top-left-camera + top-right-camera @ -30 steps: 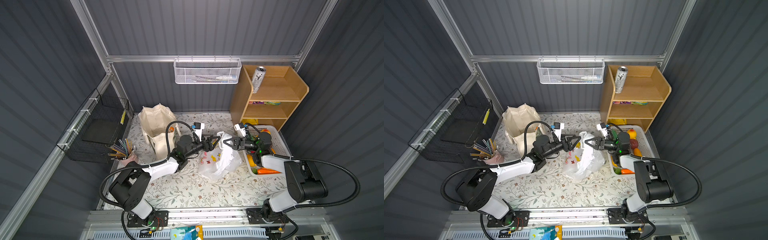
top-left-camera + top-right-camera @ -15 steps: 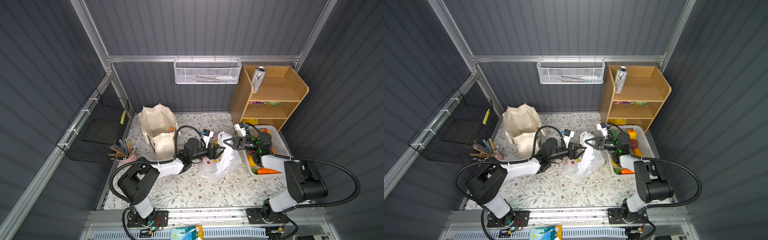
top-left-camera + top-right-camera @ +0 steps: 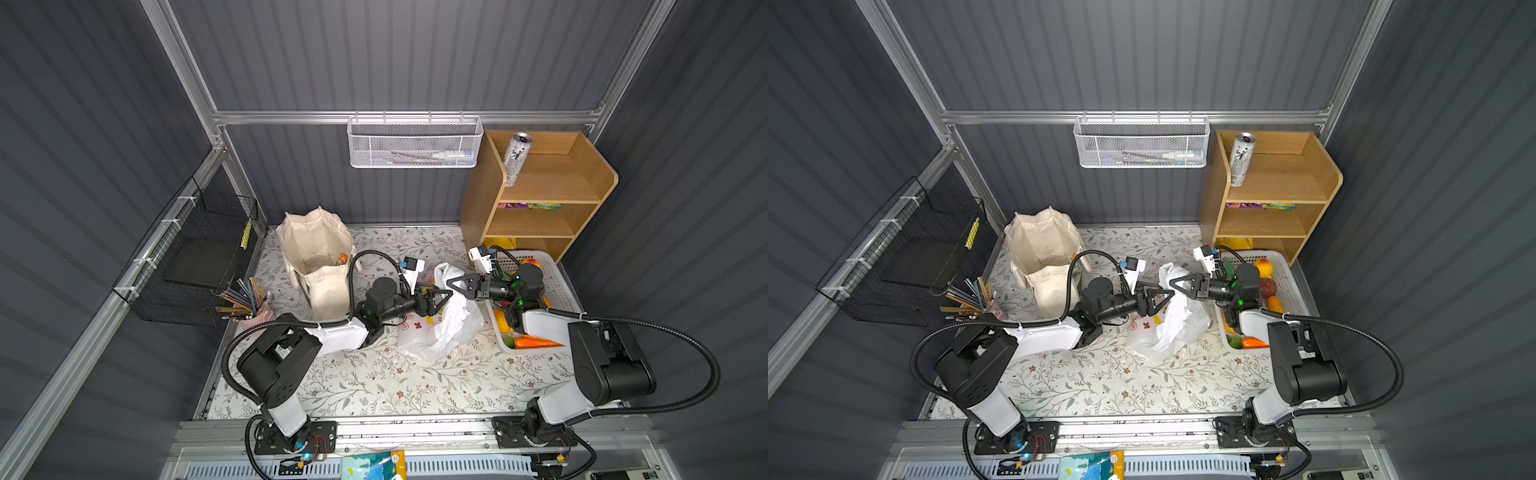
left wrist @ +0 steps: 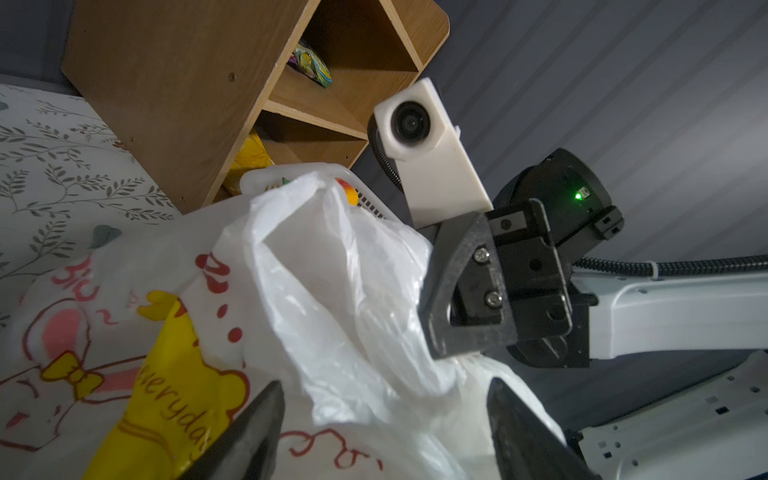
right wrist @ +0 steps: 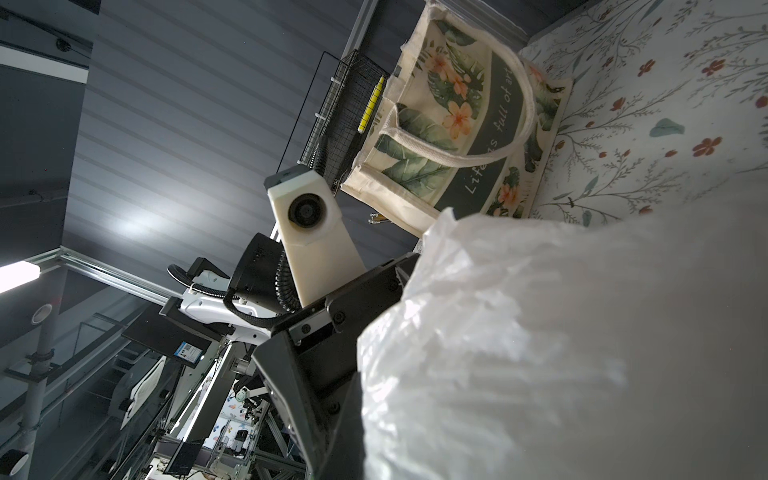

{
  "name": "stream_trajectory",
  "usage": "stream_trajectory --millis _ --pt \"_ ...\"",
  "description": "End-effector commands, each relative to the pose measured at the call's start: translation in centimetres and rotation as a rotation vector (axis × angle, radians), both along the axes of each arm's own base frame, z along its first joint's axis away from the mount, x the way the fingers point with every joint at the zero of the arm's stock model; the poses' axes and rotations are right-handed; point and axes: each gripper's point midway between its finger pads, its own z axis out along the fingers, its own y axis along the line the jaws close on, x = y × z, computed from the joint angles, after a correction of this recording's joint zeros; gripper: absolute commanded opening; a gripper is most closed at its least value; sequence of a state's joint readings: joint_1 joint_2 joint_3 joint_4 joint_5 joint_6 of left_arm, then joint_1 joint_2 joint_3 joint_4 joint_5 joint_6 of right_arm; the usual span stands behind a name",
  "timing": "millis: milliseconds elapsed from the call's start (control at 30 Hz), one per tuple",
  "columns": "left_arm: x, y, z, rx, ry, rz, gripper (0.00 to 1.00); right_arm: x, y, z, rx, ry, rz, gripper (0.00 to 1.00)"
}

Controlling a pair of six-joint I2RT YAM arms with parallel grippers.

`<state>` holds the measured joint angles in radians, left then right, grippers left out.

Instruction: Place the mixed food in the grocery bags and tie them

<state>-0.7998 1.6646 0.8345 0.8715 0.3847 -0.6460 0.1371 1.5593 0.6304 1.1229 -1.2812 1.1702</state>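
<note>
left claw (image 4: 384, 388) open, astride plastic bag (image 3: 444, 328) | right claw (image 3: 449, 284) pinching its top

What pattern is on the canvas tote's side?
Canvas tote: green leaves, peach flowers, dark lettered band; right wrist view shows it best.

The table (image 3: 374, 386), covered by a floral cloth, carries five items. The bag (image 3: 440, 332) lies crumpled between and beneath the left gripper (image 3: 445, 300) and the right gripper (image 3: 451, 284). The tote (image 3: 316, 249) stands upright behind the left gripper. The cup (image 3: 259, 316) sits left of the tote. The basket (image 3: 561, 286) lies behind the right gripper. The shelf (image 3: 482, 199) stands beside the basket, with a can (image 3: 516, 160) on top.
</note>
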Motion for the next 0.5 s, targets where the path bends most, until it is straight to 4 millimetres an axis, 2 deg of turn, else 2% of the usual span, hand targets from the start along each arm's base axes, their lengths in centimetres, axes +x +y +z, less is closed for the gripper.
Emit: stream_trajectory --millis 0,167,467 --pt "-0.3 0.5 2.3 -0.001 -0.072 0.022 0.78 0.2 0.0 0.9 0.006 -0.052 -0.005 0.00" --pt "-1.2 0.1 1.9 0.020 -0.054 -0.039 0.79 0.2 0.0 1.0 0.007 -0.056 -0.006 0.00" --pt "-2.3 -2.5 0.5 0.067 -0.031 -0.136 0.80 0.1 0.0 1.1 0.007 -0.063 -0.005 0.00"
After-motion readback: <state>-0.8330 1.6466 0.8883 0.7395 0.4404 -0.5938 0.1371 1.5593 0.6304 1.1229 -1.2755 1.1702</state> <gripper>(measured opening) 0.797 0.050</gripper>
